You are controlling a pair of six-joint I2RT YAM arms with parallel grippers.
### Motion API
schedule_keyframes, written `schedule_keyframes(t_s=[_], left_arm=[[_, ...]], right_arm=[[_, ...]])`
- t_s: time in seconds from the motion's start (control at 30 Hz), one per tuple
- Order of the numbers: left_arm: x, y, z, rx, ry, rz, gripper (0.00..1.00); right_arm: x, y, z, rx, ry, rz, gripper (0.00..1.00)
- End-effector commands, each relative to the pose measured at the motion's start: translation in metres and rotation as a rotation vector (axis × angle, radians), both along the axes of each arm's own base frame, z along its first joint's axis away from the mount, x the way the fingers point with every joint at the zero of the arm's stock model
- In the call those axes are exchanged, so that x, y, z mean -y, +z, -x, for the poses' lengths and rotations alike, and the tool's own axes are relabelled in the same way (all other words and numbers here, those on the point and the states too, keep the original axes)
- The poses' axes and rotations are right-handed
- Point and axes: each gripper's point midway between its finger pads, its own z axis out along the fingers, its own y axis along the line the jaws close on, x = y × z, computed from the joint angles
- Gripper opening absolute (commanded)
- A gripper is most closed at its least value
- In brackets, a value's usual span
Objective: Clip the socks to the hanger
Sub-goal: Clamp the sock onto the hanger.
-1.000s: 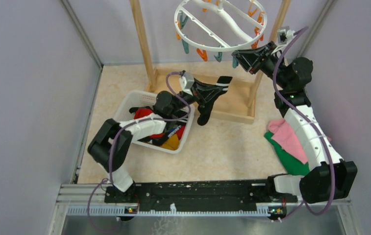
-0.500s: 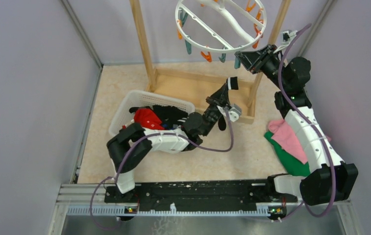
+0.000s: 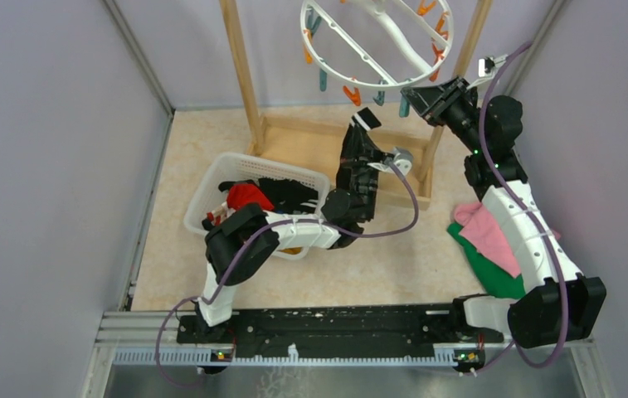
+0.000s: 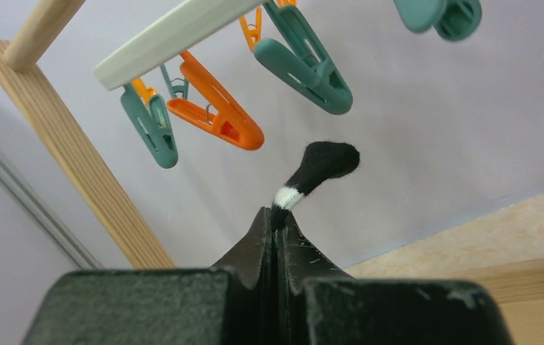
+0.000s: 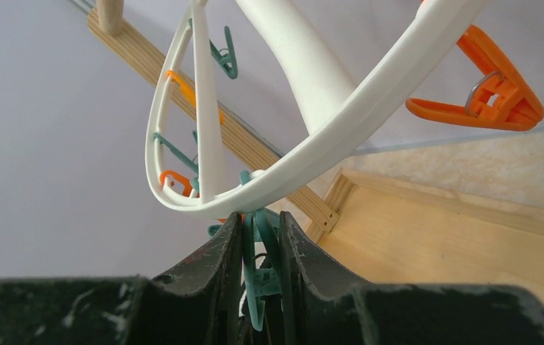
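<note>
The white round hanger (image 3: pixel 318 56) hangs at the top with orange and teal pegs under its rim. My left gripper (image 3: pixel 358 148) is shut on a black sock (image 3: pixel 366 119) with a white stripe and holds it up just below the rim. In the left wrist view the sock's end (image 4: pixel 319 169) sticks up past the left gripper (image 4: pixel 277 215), under an orange peg (image 4: pixel 215 115) and a teal peg (image 4: pixel 305 61). My right gripper (image 5: pixel 260 223) is shut on a teal peg (image 5: pixel 258 277) that hangs from the hanger's rim (image 5: pixel 340 122); the same gripper shows in the top view (image 3: pixel 416 97). More socks lie in the basket.
A white mesh basket (image 3: pixel 211 184) holds a red sock (image 3: pixel 248 197) and dark socks at centre left. The wooden rack frame (image 3: pixel 242 75) stands behind it with its base on the table. Pink (image 3: pixel 489 235) and green (image 3: pixel 493 274) cloths lie beside the right arm.
My left arm has turned its gripper and holds the black sock just under the hanger. The right gripper has stayed on the teal peg; the ring shifted slightly.
</note>
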Motion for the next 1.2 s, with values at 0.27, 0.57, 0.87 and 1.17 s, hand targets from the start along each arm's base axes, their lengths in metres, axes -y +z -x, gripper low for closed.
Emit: schedule_keyframes(t_s=[0.27, 0.57, 0.87, 1.17], left_arm=[[0.012, 0.004, 0.029, -0.201, -0.409, 0.602, 0.00], [0.024, -0.037, 0.066, -0.481, -0.836, 0.722, 0.00], [0.031, -0.015, 0.062, -0.676, -1.358, 0.967, 0.00], [0.032, 0.005, 0.097, -0.946, -2.005, 1.010, 0.00]], right_arm=[[0.005, 0.009, -0.003, -0.061, -0.038, -0.069, 0.02], [0.004, 0.005, 0.001, -0.035, -0.041, -0.042, 0.01], [0.001, 0.007, 0.007, -0.021, -0.014, -0.054, 0.01], [-0.013, 0.022, 0.026, 0.121, 0.098, -0.031, 0.00]])
